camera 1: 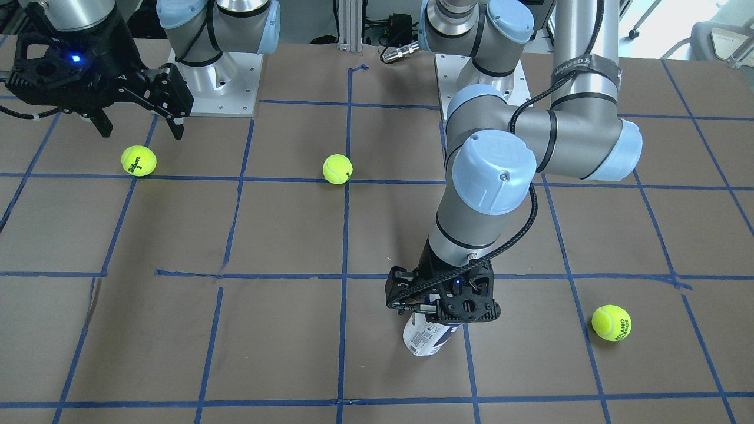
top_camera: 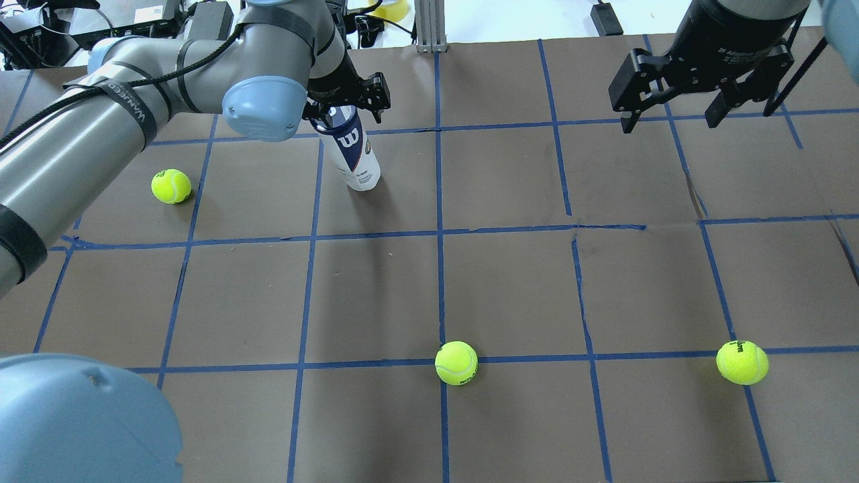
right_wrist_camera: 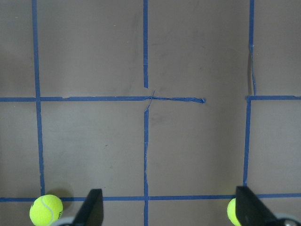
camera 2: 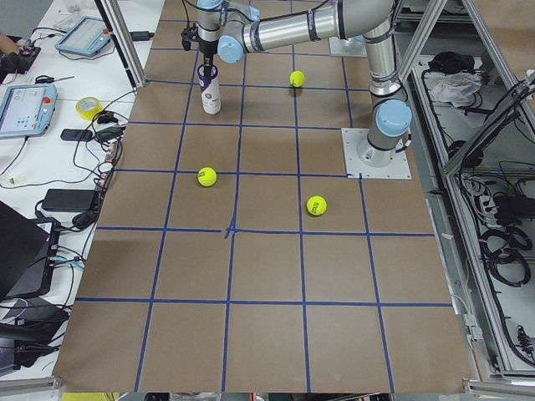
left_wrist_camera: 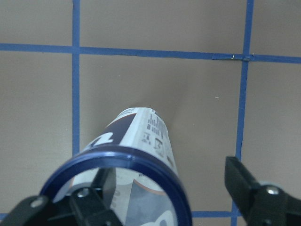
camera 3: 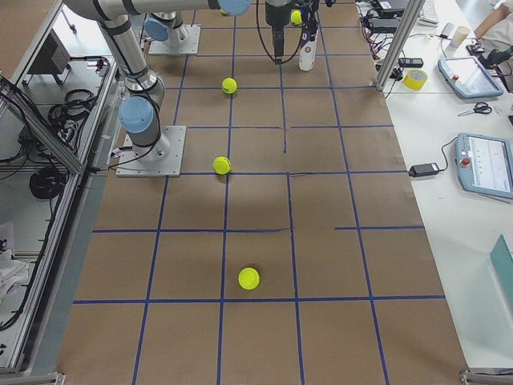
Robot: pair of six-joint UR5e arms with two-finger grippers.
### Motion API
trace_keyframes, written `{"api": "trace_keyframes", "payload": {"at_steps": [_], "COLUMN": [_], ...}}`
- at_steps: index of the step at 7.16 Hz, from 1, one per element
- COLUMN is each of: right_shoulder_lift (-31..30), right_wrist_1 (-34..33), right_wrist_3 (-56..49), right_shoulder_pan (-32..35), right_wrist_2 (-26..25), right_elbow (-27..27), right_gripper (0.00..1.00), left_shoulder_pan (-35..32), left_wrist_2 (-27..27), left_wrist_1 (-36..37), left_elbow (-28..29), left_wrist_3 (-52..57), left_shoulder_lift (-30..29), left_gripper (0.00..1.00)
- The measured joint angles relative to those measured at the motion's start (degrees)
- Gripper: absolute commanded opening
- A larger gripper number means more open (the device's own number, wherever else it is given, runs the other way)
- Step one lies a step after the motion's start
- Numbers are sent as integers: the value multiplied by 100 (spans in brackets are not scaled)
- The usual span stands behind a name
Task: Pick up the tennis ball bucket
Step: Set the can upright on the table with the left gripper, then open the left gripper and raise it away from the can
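Fingers (left_wrist_camera: 256, 195) of the left gripper (top_camera: 347, 107) are standing apart at the mouth of the tennis ball bucket (top_camera: 354, 154), not clamping it. In the left wrist view one finger is showing inside the ring of the dark blue rim, low at the view's left; the other is hanging outside the wall, clear of it at the view's right. The bucket's wall is therefore sitting between the two, nearer the inner finger; whether that finger is touching the wall I cannot tell. The bucket is standing on end with its white part resting on the brown table (top_camera: 510, 288) and its navy band with the white "W" uppermost, just beside a blue tape line (top_camera: 315, 201). The right gripper (top_camera: 670, 121) is hovering well apart from the bucket, its fingers spread wide over bare table. One tennis ball (top_camera: 171, 186) is lying near the bucket on the robot's left; the other balls are lying well apart from it, nearer the robot.
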Motion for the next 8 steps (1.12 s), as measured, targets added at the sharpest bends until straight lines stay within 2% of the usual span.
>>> {"api": "trace_keyframes", "payload": {"at_steps": [3,6,8], "right_shoulder_lift": [0,-3,-6], "right_wrist_1": [1,-12,-35], "right_wrist_3": [1,17,90], "right_shoulder_pan": [0,0,0], "right_wrist_2": [0,-6,-1], "right_elbow": [0,-1,-54], "right_gripper": [100,100,100], "left_shoulder_pan": [-99,-106,134], "left_wrist_2": [15,41,77], "left_wrist_1": [-406,-1897,-2720], "left_elbow": [101,708,853], "left_wrist_3": [39,56,180], "left_shoulder_lift": [260,740,1102], "left_gripper": [100,100,100]}}
